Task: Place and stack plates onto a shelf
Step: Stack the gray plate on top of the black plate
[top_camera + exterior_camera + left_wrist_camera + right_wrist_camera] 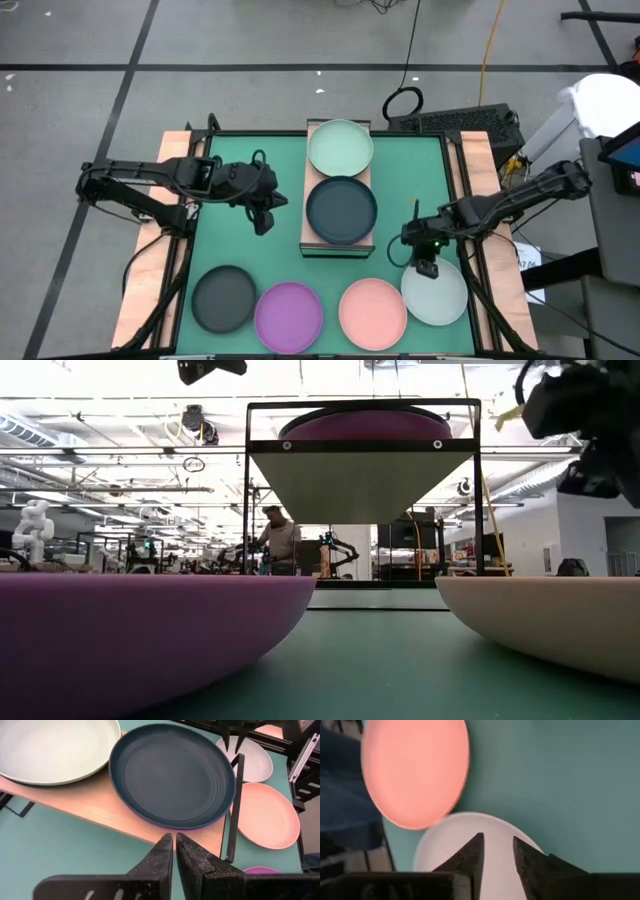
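We see the light wooden rectangular shelf [339,240] at the middle of the green-matted worktop [230,245], running from the far edge toward the centre. On it the round pale green plate [340,146] occupies the far half, and the round dark grey plate [341,209] occupies the near half; in the left wrist view a purple rim shows beneath this dark plate, so it rests on another plate. Along the near edge of the worktop, four plates lie in a row: a second dark grey plate [224,298], a round purple plate [288,315], a round pink plate [372,312] and a round whitish-blue plate [436,291], the last two nearly touching. The left gripper [262,222] hangs over bare mat just beside the shelf, its jaws closed on nothing. The right gripper [426,268] sits above the far rim of the whitish-blue plate; its jaws stand slightly apart and grip nothing. A black metal frame [455,190] borders the mat and stands between the arms' bases and the plates. In the low view, a person [281,542] stands in the room beyond.
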You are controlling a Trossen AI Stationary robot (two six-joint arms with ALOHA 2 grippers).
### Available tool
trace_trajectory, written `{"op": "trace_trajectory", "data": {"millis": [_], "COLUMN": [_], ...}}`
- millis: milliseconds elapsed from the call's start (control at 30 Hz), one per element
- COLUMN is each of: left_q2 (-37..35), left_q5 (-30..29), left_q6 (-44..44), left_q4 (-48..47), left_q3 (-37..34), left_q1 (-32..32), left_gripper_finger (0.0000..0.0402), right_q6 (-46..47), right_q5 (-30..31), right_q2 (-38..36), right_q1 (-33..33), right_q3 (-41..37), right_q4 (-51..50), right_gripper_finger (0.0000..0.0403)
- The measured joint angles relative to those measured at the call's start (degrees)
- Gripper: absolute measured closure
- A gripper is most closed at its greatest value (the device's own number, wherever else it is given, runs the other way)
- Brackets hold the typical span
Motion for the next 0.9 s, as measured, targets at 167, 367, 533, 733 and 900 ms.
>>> {"op": "trace_trajectory", "data": {"millis": [167,367,533,733,900], "left_q2": [0.00,0.00,0.00,0.00,0.00], "left_q5": [-0.07,-1.02,-1.05,-1.05,-1.07], "left_q6": [-0.36,0.83,0.95,0.97,1.10], "left_q4": [-0.01,-0.03,-0.05,-0.07,-0.09], "left_q3": [0.00,0.00,0.00,0.00,0.00], "left_q1": [-0.16,-0.16,-0.16,-0.16,-0.16], "left_gripper_finger": [0.0376,0.0376,0.0376,0.0376,0.0376], "right_q6": [-11.92,-19.58,-21.28,-21.27,-21.00], "right_q5": [0.12,0.46,0.25,1.71,1.86], "right_q2": [-0.02,-0.02,-0.02,-0.02,0.00], "right_q1": [1.38,1.40,1.40,1.40,1.40], "right_q3": [-1.28,-4.22,-7.87,-9.67,-10.81], "right_q4": [0.65,1.35,3.42,3.78,3.65], "right_gripper_finger": [0.0274,0.0245,0.0233,0.0238,0.0258]}}
